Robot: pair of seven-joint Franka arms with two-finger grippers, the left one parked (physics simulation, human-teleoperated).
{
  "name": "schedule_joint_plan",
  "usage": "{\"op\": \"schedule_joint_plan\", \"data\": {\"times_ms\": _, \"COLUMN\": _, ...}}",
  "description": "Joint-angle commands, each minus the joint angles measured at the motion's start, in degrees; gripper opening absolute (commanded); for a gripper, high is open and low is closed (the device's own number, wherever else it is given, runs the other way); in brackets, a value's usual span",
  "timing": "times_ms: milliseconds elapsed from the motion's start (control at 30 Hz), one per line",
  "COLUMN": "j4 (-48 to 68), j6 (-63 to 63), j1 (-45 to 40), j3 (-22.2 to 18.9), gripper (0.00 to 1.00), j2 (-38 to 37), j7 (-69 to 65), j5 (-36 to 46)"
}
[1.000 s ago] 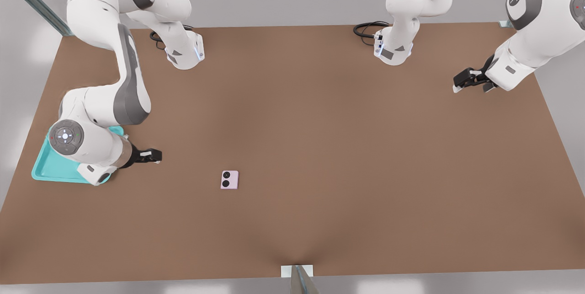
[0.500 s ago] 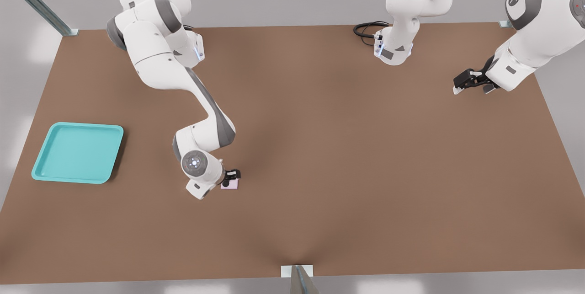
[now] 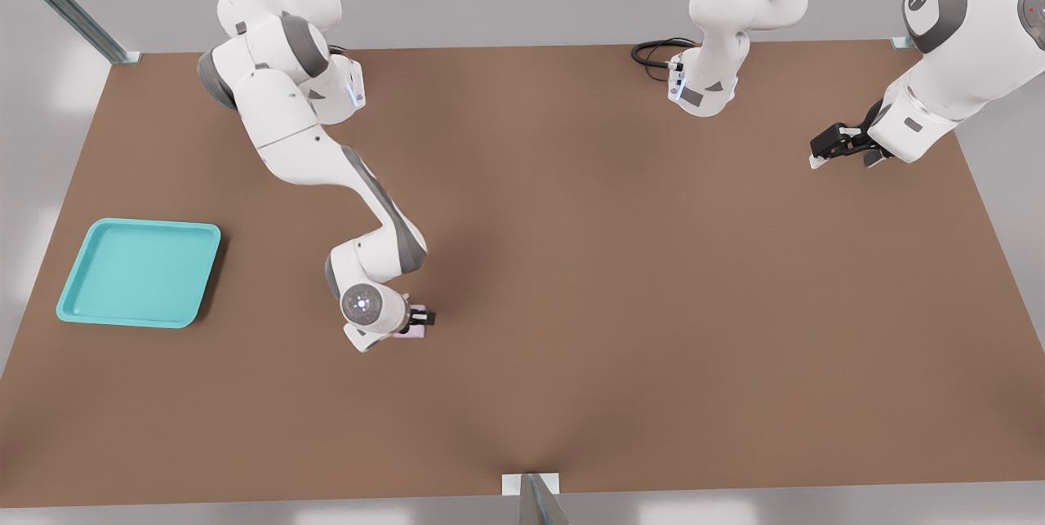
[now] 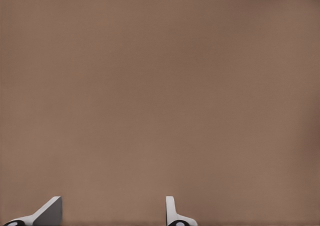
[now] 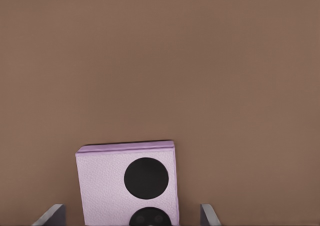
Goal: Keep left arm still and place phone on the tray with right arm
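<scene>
While the right arm (image 3: 326,157) reaches down over the brown table (image 3: 612,264), its gripper (image 3: 418,318) sits directly above the phone (image 3: 411,333), low to the surface. From the front view, only a pink sliver of the phone shows beneath the wrist and black fingers. The right wrist view shows the phone (image 5: 127,183) lying flat on the table (image 5: 160,61), lens side up, with both black camera lenses visible. The two fingertips (image 5: 50,215) stand spread, one on each side of the phone. A gap of bare table shows between each fingertip and the phone's edge, so the fingers flank the phone without touching it. The teal tray (image 3: 77,296) lies well apart from the phone, toward the front view's left, near the table's edge
</scene>
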Motion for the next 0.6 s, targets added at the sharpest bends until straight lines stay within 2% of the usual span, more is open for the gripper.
{"op": "schedule_joint_plan", "data": {"times_ms": 0, "j4": -1.23, "j6": 3.03, "j1": -0.08, "j3": 0.01, "gripper": 1.00, "j2": -0.13, "j7": 10.84, "j5": 0.05}}
{"op": "schedule_joint_plan", "data": {"times_ms": 567, "j4": -2.99, "j6": 9.98, "j1": -0.08, "j3": 0.01, "gripper": 1.00, "j2": 0.57, "j7": 7.67, "j5": -0.65}}
